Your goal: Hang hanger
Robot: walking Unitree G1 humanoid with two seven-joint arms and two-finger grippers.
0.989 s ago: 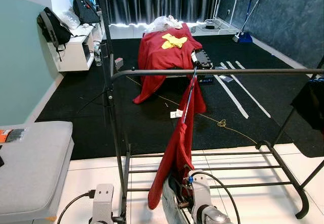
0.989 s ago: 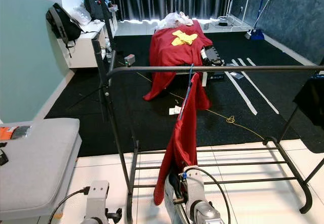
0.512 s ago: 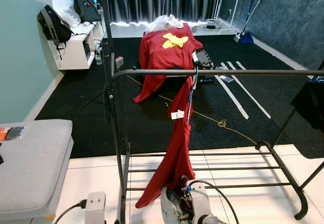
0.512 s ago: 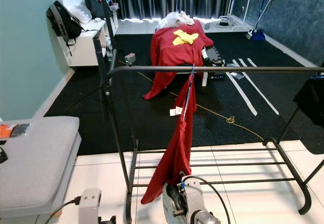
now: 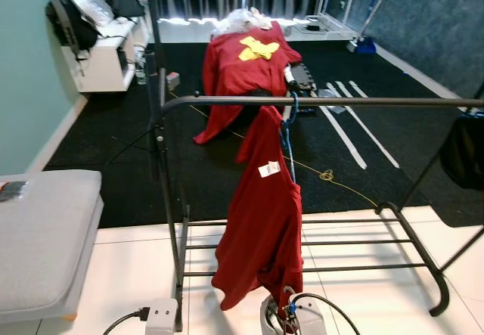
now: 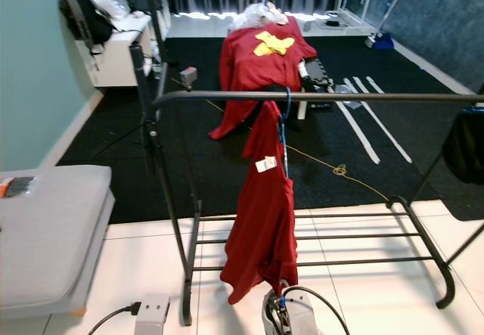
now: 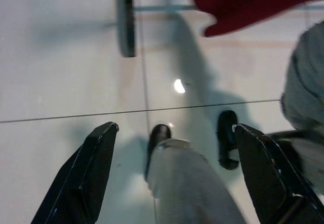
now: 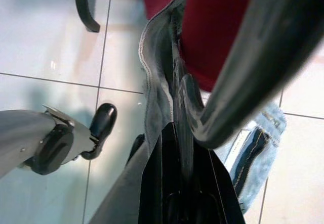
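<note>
Red garment (image 5: 261,221) on blue hanger (image 5: 287,127), hooked over the black rail (image 5: 318,101).
White floor tiles (image 5: 121,274) meet black carpet (image 5: 219,169); left pincer (image 7: 172,168) spread apart, right pincer (image 8: 185,133) clamped on denim (image 8: 157,82).

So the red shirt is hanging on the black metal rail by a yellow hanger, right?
Not quite. The red shirt does hang from the black metal rail, but its hanger is blue, not yellow, as the right eye view shows.

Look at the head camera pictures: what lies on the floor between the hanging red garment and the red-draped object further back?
In the left eye view, black carpet with a thin yellow cord stretches between the hanging red garment and the red-draped object.
</note>
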